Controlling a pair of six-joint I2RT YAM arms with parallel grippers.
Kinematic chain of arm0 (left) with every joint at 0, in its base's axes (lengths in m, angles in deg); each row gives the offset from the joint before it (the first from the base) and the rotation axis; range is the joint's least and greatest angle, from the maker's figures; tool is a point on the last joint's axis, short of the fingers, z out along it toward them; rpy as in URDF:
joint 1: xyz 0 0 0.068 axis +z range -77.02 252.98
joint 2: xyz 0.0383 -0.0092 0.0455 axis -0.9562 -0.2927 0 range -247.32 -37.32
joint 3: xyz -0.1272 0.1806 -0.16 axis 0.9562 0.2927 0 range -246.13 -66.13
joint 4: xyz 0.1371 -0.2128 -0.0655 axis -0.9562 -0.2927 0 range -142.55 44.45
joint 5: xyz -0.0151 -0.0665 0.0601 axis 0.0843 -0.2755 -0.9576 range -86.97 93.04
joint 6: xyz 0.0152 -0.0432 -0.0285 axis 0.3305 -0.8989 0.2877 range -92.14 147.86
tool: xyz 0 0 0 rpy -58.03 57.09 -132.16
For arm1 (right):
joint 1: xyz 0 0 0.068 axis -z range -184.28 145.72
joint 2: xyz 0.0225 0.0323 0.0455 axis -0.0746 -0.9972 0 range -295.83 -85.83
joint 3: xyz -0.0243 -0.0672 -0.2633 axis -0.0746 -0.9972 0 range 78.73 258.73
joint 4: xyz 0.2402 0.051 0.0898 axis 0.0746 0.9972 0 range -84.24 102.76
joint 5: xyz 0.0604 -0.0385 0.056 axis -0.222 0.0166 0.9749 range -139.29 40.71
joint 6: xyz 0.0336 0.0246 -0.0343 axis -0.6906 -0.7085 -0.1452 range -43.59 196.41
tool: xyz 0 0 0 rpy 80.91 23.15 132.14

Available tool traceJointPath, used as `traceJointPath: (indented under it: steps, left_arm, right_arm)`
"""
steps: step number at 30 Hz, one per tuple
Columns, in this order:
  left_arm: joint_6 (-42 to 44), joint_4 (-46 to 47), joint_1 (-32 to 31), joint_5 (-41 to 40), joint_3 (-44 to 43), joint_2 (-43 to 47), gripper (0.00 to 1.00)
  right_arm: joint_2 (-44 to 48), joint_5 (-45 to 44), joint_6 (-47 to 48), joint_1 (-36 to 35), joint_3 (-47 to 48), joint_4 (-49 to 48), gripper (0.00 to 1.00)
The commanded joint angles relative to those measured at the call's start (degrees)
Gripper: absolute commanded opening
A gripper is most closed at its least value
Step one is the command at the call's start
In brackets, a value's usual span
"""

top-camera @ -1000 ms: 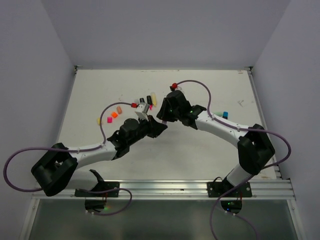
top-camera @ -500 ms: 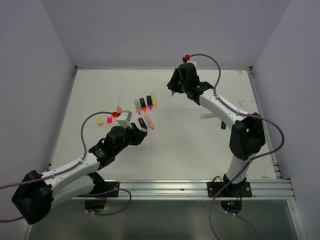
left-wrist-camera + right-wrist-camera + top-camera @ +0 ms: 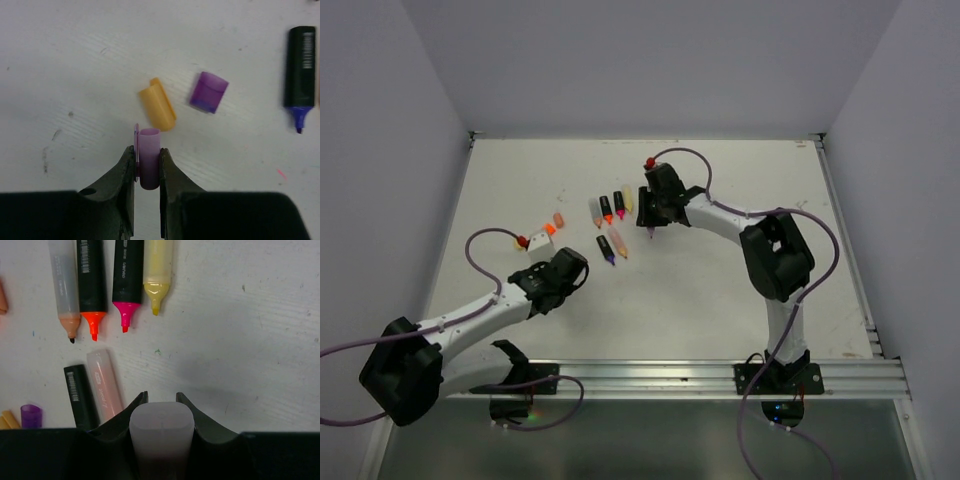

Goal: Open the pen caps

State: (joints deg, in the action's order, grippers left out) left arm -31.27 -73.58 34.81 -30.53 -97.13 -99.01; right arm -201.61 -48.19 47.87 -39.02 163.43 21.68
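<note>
On the white table [image 3: 720, 290], a row of four uncapped highlighters [image 3: 125, 270] makes the landmark. Just to its near right, the right gripper [image 3: 161, 397] is clamped on a pale lilac pen body [image 3: 161, 432]. To the row's near left and well apart from it, the left gripper [image 3: 147, 151] pinches a lilac cap [image 3: 149, 160]. A yellow cap [image 3: 157, 104] and a purple cap [image 3: 209, 91] lie close by. The caps look light, stiff and probably slick, so a square pinch across the mid-wall should hold best.
</note>
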Motion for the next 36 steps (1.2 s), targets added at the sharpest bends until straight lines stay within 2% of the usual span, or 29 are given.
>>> traceJointPath:
  steps: [1, 7, 8, 10, 16, 17, 25, 36]
  left_arm:
    - [-9.24, -8.44, 0.99, -6.52, -1.08, -3.6, 0.0]
    - [-12.85, -7.4, 1.7, -7.04, 0.85, -5.72, 0.0]
    - [-12.24, -6.52, 1.7, -7.04, 1.29, -6.07, 0.05]
    - [-11.71, -4.32, 2.49, -6.87, 1.47, -6.68, 0.07]
    - [-10.48, -1.5, 4.6, -7.31, -0.19, -10.29, 0.22]
    - [-10.13, -1.24, 4.86, -7.31, -0.28, -11.07, 0.29]
    - [-7.76, 1.84, 6.62, -7.48, -0.37, -12.23, 0.57]
    - [-3.09, 1.4, 7.06, -10.21, -1.95, -7.84, 0.65]
  right_arm:
    - [-0.66, 1.01, 2.87, -1.2, -0.5, -1.68, 0.0]
    - [-4.27, 1.18, 3.66, -2.61, 0.02, -1.94, 0.0]
    - [-4.53, 1.44, 3.66, -2.61, 0.19, -1.95, 0.0]
    - [-5.5, 1.62, 3.57, -2.96, 0.63, -1.95, 0.0]
    - [-6.82, 0.66, 4.62, -3.67, 1.78, -0.55, 0.12]
    - [-6.99, 0.31, 4.71, -3.67, 1.86, -0.37, 0.14]
    - [-8.48, -0.93, 4.72, -5.16, 3.44, 1.3, 0.31]
    - [-8.23, -4.79, 3.75, -6.48, 6.26, 5.16, 0.38]
